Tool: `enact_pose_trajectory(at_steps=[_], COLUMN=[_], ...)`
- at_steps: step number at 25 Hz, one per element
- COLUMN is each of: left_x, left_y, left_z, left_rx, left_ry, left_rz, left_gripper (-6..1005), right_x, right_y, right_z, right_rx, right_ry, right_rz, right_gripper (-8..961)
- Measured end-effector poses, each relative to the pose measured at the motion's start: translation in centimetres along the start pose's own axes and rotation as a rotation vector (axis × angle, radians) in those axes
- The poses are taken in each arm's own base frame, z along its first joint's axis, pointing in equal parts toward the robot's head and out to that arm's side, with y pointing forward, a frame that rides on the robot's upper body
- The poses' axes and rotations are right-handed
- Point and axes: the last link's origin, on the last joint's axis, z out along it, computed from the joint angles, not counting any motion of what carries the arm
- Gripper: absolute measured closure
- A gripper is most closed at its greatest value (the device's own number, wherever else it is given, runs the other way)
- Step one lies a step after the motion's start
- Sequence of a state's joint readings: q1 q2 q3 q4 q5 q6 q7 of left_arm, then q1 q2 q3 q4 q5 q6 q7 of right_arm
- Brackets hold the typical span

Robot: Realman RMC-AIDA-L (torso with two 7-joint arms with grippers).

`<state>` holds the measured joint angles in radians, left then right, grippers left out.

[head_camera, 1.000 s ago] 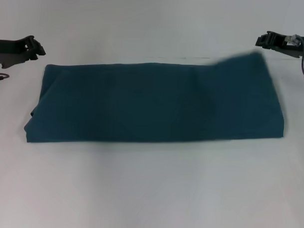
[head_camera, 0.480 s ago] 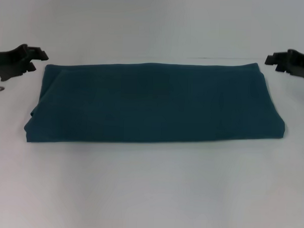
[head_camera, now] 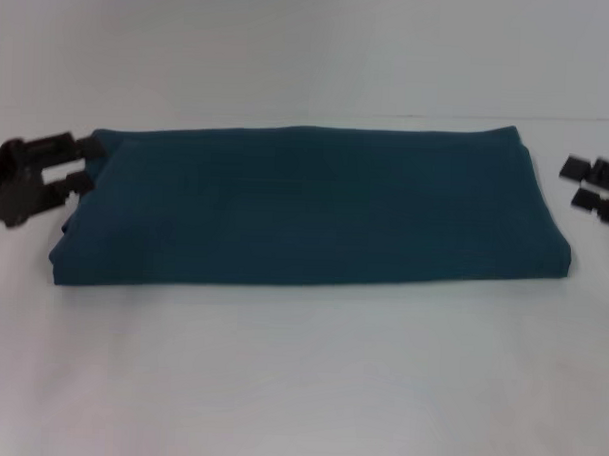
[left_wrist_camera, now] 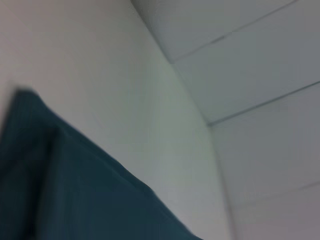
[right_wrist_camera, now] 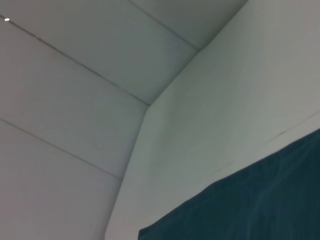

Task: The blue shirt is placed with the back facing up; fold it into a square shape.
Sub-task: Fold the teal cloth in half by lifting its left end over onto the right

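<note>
The blue shirt (head_camera: 305,208) lies on the white table, folded into a long flat band running left to right, plain side up. My left gripper (head_camera: 91,164) is open at the band's left end, its fingertips above the far left corner of the cloth. My right gripper (head_camera: 572,184) is open just off the band's right end, apart from the cloth. The shirt also shows in the left wrist view (left_wrist_camera: 75,190) and in the right wrist view (right_wrist_camera: 250,205). Neither gripper holds anything.
The white table (head_camera: 299,388) spreads in front of the shirt and on both sides. A pale wall (head_camera: 311,38) rises behind the table's far edge. No other objects are in view.
The shirt's raised far right corner has dropped flat. Both grippers have moved from the far corners to the band's ends, the left one hovering above the cloth.
</note>
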<state>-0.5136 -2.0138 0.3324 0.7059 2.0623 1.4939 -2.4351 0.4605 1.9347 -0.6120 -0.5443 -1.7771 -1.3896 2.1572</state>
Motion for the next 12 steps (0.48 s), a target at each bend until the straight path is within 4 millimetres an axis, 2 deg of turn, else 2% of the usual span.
enact_pose_trajectory(at_steps=[2,7,12], left_x=[-0.9,-3.2,-4.2], left_y=[-0.6,-2.8,-4.4], left_z=[-0.8,-2.0,-1.9], left_rx=[-0.028,0.002,0.043], left_ry=[0.009,0.035,0.086], left_rz=[-0.059,-0.217,-0.306], left_gripper=[515,422,430], right_x=[0.9,2.1,2.4], right_y=[-0.1,-0.1,-0.2], right_z=[-0.5,-0.8,-0.5], right_rx=[-0.019,-0.040,-0.043], right_ry=[0.004,0.022,0.025], right_rz=[0.002,0.005,-0.005], right_gripper=[236,132,94])
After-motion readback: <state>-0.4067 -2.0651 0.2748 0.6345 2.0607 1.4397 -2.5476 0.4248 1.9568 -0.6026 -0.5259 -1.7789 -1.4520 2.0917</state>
